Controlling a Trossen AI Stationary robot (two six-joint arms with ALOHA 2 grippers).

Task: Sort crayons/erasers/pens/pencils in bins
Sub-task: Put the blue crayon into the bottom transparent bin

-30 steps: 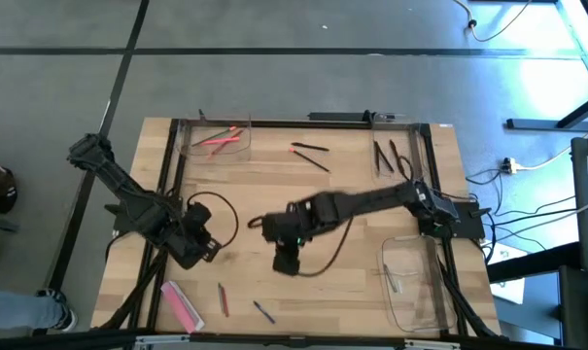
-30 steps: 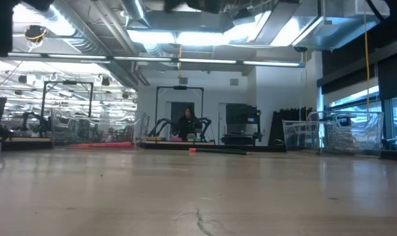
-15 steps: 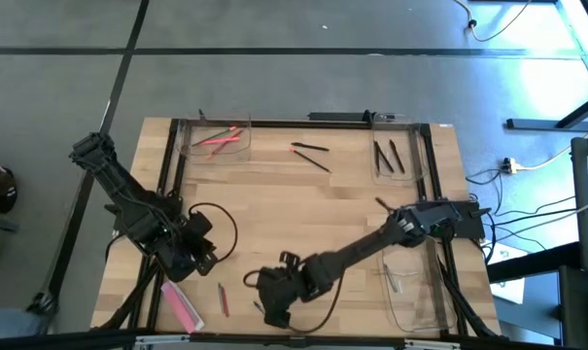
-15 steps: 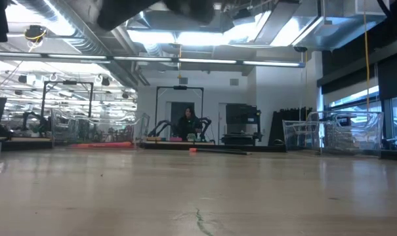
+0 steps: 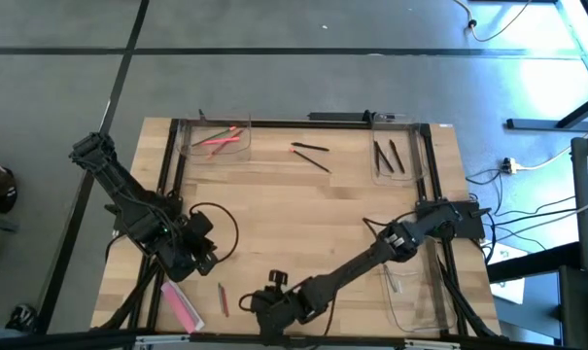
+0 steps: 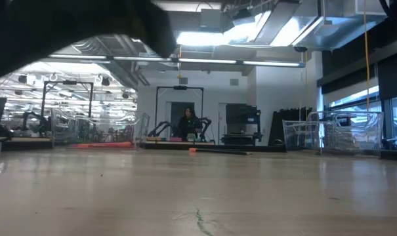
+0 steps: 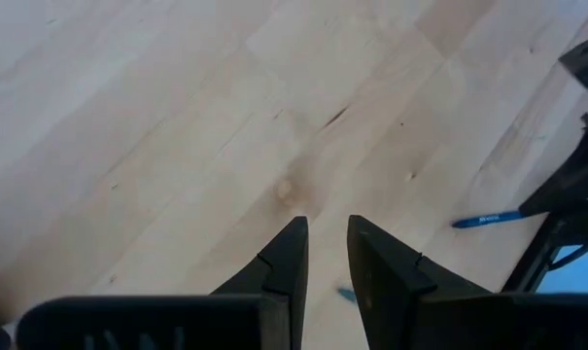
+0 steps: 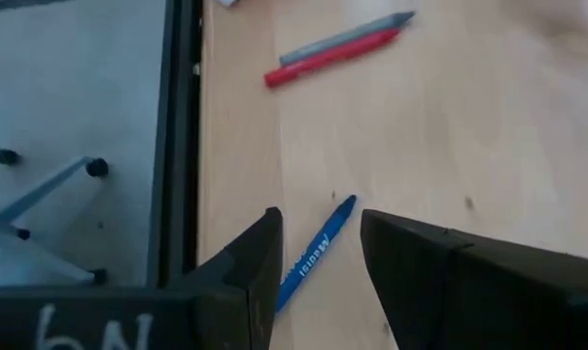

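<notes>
My right gripper (image 5: pixel 271 316) is open at the table's near edge, left of the middle. In the right wrist view (image 8: pixel 320 222) its fingers stand on either side of a blue pencil (image 8: pixel 308 262) that lies flat on the wood, without touching it. A dark red pencil and a grey one (image 8: pixel 337 49) lie side by side beyond it; the red one also shows in the high view (image 5: pixel 223 298). My left gripper (image 5: pixel 202 255) is open and empty over bare wood at the near left (image 7: pixel 323 228). Two black pens (image 5: pixel 311 154) lie at the far middle.
A clear bin with pink-red crayons (image 5: pixel 219 139) stands at the far left. A bin with black pens (image 5: pixel 391 156) stands at the far right, and a third bin (image 5: pixel 415 282) at the near right. A flat pink bar (image 5: pixel 181 304) lies at the near left corner.
My right gripper has swung from the table's middle toward the near edge and somewhat left, and now stands over the blue pencil. Nothing on the table has moved.
</notes>
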